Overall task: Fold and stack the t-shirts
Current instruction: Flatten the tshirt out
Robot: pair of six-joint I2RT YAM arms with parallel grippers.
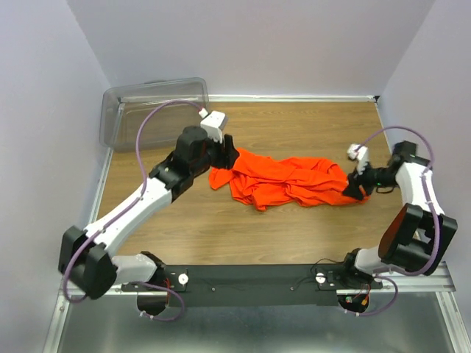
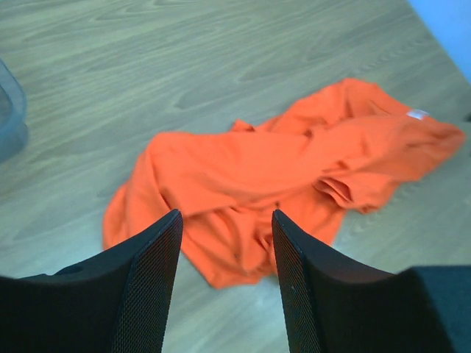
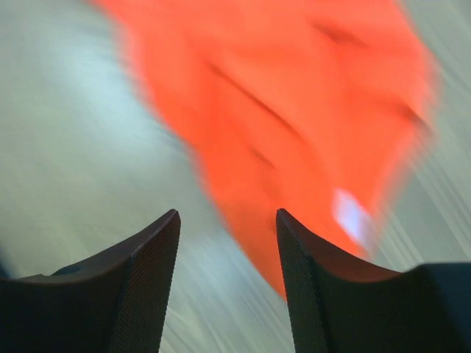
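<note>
My left end effector [image 2: 227,220] and right end effector [image 3: 228,220] gape, empty; grabbing the crumpled t-shirt [image 1: 291,180] blind risks pinching several layers.

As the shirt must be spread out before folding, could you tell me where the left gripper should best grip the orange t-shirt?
Probably the left end of the t-shirt: it lies thin and flat on the table, while the middle is bunched. Come from the left, low over the wood, where the open left gripper faces that edge.
</note>
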